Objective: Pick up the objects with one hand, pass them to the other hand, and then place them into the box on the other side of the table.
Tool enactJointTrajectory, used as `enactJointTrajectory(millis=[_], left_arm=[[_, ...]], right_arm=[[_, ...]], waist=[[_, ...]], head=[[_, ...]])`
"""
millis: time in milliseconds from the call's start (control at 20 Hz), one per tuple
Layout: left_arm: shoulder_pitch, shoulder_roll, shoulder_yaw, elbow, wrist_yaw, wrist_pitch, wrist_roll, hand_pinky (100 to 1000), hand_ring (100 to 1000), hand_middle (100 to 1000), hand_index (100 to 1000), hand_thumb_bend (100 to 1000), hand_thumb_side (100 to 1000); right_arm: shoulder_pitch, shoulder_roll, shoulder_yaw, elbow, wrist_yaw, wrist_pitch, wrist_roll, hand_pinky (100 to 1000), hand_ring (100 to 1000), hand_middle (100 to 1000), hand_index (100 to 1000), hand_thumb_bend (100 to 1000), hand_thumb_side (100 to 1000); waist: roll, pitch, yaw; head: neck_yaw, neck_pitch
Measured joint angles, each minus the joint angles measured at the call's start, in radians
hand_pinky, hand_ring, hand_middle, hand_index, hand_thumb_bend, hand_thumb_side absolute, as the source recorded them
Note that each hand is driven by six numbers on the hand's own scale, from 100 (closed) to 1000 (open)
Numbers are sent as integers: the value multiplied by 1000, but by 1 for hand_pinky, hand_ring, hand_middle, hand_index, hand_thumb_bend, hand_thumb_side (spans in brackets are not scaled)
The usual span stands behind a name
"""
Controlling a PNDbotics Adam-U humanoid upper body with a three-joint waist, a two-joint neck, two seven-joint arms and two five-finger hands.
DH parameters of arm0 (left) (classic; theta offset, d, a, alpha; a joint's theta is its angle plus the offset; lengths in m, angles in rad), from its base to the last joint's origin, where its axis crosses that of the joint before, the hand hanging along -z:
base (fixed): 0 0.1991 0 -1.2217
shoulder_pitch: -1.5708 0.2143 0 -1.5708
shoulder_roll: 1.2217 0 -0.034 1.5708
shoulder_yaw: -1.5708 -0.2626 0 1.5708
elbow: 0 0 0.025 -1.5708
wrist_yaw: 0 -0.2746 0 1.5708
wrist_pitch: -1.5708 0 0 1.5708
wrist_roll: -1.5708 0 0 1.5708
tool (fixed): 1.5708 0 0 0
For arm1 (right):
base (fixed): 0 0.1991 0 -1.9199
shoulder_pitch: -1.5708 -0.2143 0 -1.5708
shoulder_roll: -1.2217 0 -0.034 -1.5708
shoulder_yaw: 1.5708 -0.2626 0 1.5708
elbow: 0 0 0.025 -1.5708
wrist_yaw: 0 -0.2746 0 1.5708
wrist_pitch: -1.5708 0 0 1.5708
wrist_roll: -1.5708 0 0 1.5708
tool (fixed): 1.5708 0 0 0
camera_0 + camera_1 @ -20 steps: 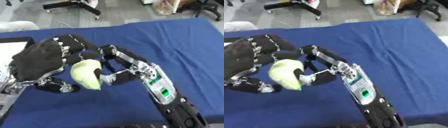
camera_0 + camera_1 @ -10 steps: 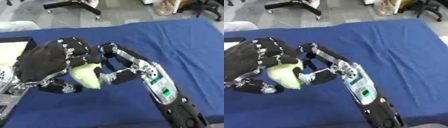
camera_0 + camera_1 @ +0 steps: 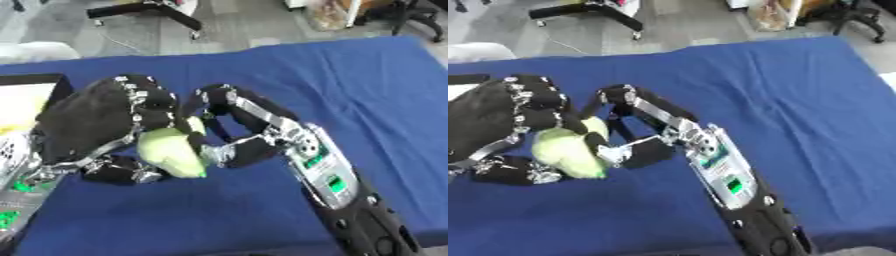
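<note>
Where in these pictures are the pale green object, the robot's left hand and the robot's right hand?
pale green object (image 3: 171, 154): left eye view, on its bare front surface.
left hand (image 3: 92, 117): left eye view, on the black back of the hand.
right hand (image 3: 645, 150): right eye view, on the thumb beside the object.

No words, numbers or brand marks can be read anywhere. The right forearm carries small green patches — lit panels perhaps, at about 5 o'clock from the picture's centre — but nothing on them resolves into characters.

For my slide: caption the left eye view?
Both hands, left and right, grip a pale green object over the blue table.
</note>
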Motion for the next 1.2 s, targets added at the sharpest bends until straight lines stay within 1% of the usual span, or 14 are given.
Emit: enactJointTrajectory(millis=[50,150,350,500,600,650,700,750,800,900,1000,1050,1150,1200], left_arm=[[0,0,0,0,2,4,15,510,398,443,592,621,100],[0,0,0,0,4,10,44,488,379,419,565,598,100],[0,-1,-3,0,5,15,99,428,330,356,490,570,100],[0,-1,-7,0,13,15,141,402,313,329,463,549,100],[1,-1,-7,1,21,15,168,394,310,322,454,539,100],[1,-1,-7,1,24,15,181,391,308,319,451,537,100],[2,-2,-7,1,29,15,193,390,308,317,449,536,100],[3,-4,-7,1,33,15,203,387,306,315,445,528,100],[3,-7,-7,1,38,16,213,386,306,314,444,526,100],[6,-10,-7,1,50,18,230,384,306,312,440,521,100],[8,-10,-7,1,61,20,244,384,307,312,438,512,100],[8,-11,-7,1,66,21,250,386,308,313,438,506,100],[9,-18,-7,0,74,24,261,387,309,312,436,498,100],[10,-18,-6,0,78,25,264,386,309,312,435,495,100]], right_arm=[[0,-2,0,-3,-7,0,4,515,191,120,197,100,164],[-1,-5,0,-8,-19,3,12,515,191,120,197,100,167],[-6,-7,1,-18,-41,8,31,517,192,122,199,100,173],[-8,-7,1,-22,-56,10,43,524,200,134,210,100,196],[-9,-8,2,-22,-69,10,50,547,221,204,280,100,233],[-9,-8,2,-22,-76,11,53,558,236,250,326,100,274],[-9,-8,2,-22,-82,10,54,563,243,275,349,100,291],[-9,-8,0,-22,-89,10,54,574,260,332,403,100,330],[-9,-8,-1,-22,-96,9,54,577,266,349,422,100,348],[-8,-8,-2,-22,-110,8,51,585,284,400,483,100,435],[-8,-8,-5,-22,-120,8,47,598,312,465,590,100,605],[-8,-8,-7,-22,-125,8,46,609,333,506,668,100,701],[-8,-8,-7,-22,-130,9,45,644,391,603,773,100,779],[-8,-8,-9,-22,-134,10,44,658,414,633,794,100,787]], waist=[[-1,0,0],[-2,0,0],[-2,0,-1],[-2,0,-2],[-2,0,-2],[-2,0,-2],[-2,0,-3],[-2,0,-3],[-2,0,-4],[-1,0,-5],[-1,0,-5],[-1,0,-5],[-1,0,-5],[-1,0,-6]], head=[[1,0],[2,0],[3,0],[6,0],[6,0],[6,0],[6,0],[6,0],[6,0],[6,0],[6,0],[6,0],[5,0],[5,0]])
